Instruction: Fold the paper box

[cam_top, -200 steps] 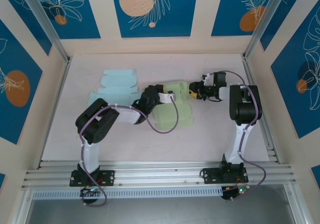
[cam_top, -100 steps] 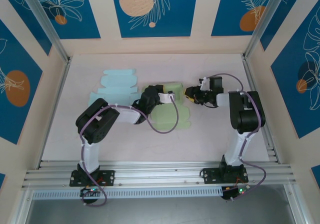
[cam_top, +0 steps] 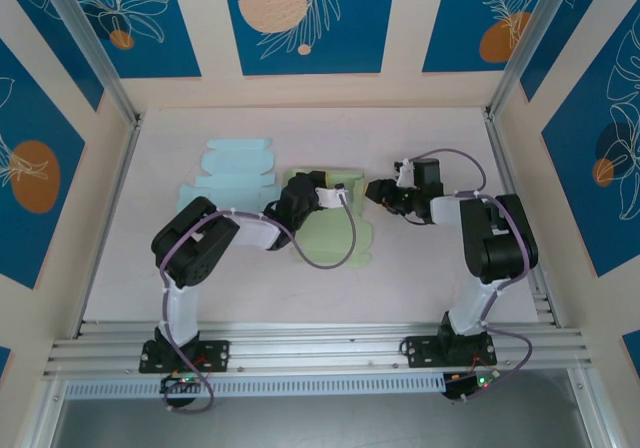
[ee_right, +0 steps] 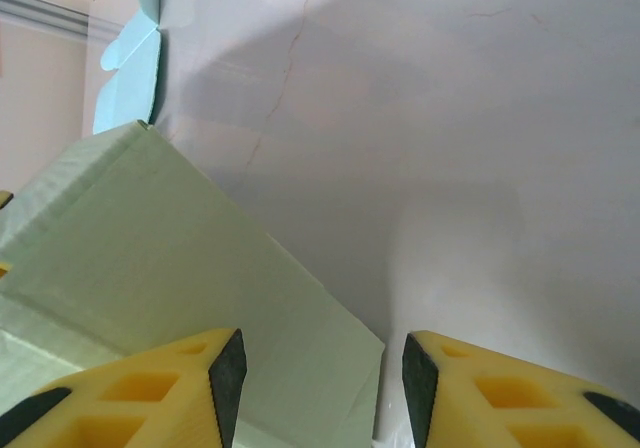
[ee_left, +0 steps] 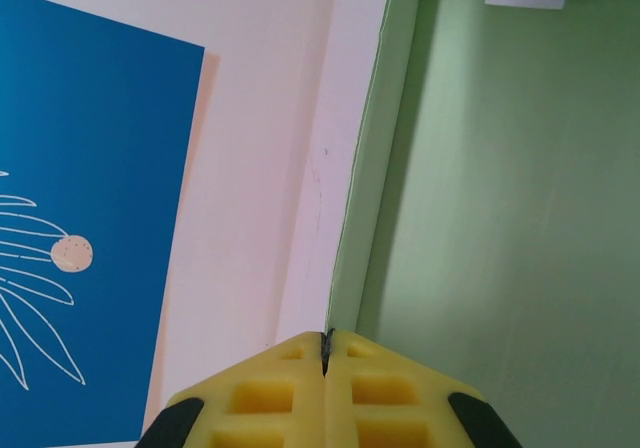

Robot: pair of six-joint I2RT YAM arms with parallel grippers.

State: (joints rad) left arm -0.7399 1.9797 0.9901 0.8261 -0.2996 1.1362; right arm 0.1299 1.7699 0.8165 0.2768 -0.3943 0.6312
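Pale green paper box [cam_top: 328, 236]: matt, smooth card, creases seen sharp. Light blue flat paper cut-out [cam_top: 232, 166]: matt. White table top [ee_right: 450, 118]: matt, faint hairline marks noted. Yellow finger pads [ee_left: 265, 396] of left gripper [ee_left: 326, 340]: moulded, rubbery, dull. Silver frame rails [cam_top: 320, 348]: brushed metal.

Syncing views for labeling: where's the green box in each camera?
Top external: green box mid-table, between the arms.
Left wrist: green box across the right half, its wall edge meeting the shut left gripper.
Right wrist: green box lower left, above the open right gripper.
Landmark: light blue sheet, left of the box from above; same sheet top left in right wrist.
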